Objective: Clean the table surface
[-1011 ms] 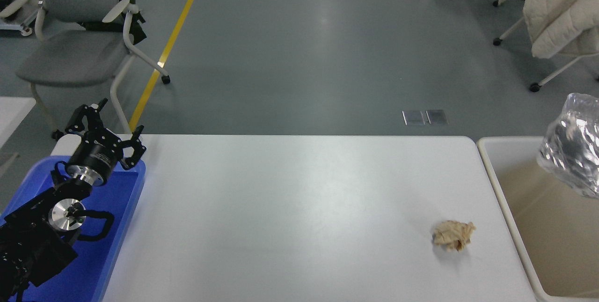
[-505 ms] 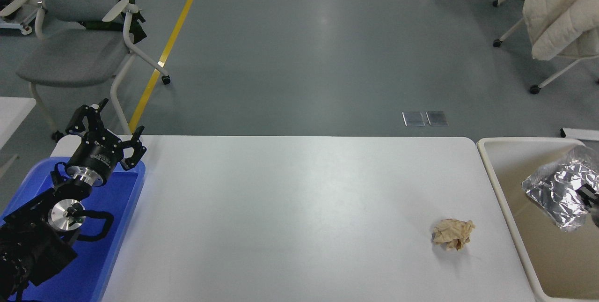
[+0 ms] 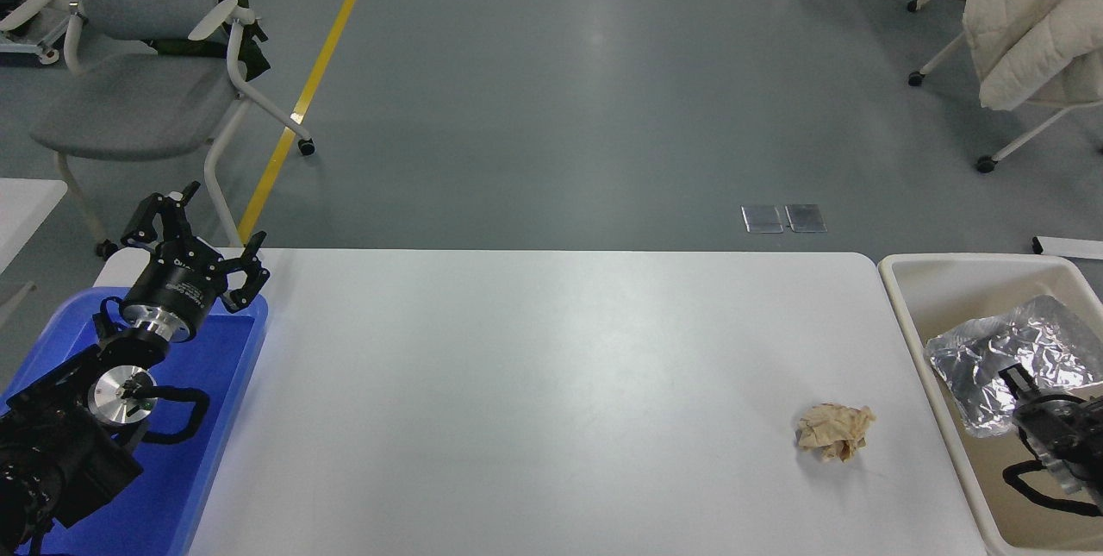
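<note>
The white table surface (image 3: 534,384) fills the middle of the head view. A crumpled tan paper wad (image 3: 833,432) lies on it near the right end. A crinkled silver foil wrapper (image 3: 991,358) rests inside the cream-beige bin (image 3: 903,306) at the right. My right gripper (image 3: 1023,385) is low inside that bin, against the wrapper's near edge; whether it still grips the wrapper does not show. My left gripper (image 3: 196,241) stands open and parked above the far end of the blue tray (image 3: 215,418).
The blue tray lies along the table's left end and the bin along its right end. Beyond the far edge stand a grey chair (image 3: 138,99) at the left and a chair draped with a cream coat (image 3: 1034,21) at the right.
The foil wrapper came down from high at the right edge into the bin and shifted left, and my right gripper came into view with it. The left arm and the paper wad have not moved.
</note>
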Tool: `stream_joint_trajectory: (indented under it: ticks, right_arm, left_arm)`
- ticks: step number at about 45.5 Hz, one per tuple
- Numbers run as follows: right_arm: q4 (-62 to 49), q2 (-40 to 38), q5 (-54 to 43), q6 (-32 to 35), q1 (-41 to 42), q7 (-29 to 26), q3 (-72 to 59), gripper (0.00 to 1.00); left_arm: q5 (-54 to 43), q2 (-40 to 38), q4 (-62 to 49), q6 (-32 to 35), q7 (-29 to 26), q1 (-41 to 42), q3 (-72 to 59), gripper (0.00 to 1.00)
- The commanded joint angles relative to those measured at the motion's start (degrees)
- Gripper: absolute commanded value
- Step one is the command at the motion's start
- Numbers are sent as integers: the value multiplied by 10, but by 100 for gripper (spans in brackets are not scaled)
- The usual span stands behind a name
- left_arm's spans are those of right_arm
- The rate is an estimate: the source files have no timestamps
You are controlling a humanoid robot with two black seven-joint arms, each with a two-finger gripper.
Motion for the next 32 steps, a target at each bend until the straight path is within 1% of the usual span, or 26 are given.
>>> stream_joint_trajectory:
  ticks: [1, 3, 14, 18, 21, 25, 28, 32]
  right_arm:
    - [-10, 7, 12, -14, 4, 1, 0, 47]
    - [-8, 6, 14, -14, 11, 1, 9, 100]
    - [-1, -1, 19, -14, 20, 1, 10, 100]
    - [25, -15, 19, -12, 30, 1, 11, 100]
    - [82, -48, 20, -13, 33, 1, 14, 100]
    - [205, -115, 19, -13, 39, 2, 41, 100]
    - [287, -152, 19, -13, 39, 6, 96, 100]
    - [354, -166, 20, -11, 32, 6, 205, 100]
  left_arm:
    - [0, 0, 0, 0, 0, 0, 0, 100]
    - [0, 0, 0, 0, 0, 0, 0, 100]
    - [0, 0, 0, 0, 0, 0, 0, 100]
    - [0, 0, 0, 0, 0, 0, 0, 100]
    - [0, 0, 0, 0, 0, 0, 0, 100]
    - [0, 0, 0, 0, 0, 0, 0, 100]
    - [0, 0, 0, 0, 0, 0, 0, 100]
    - [0, 0, 0, 0, 0, 0, 0, 100]
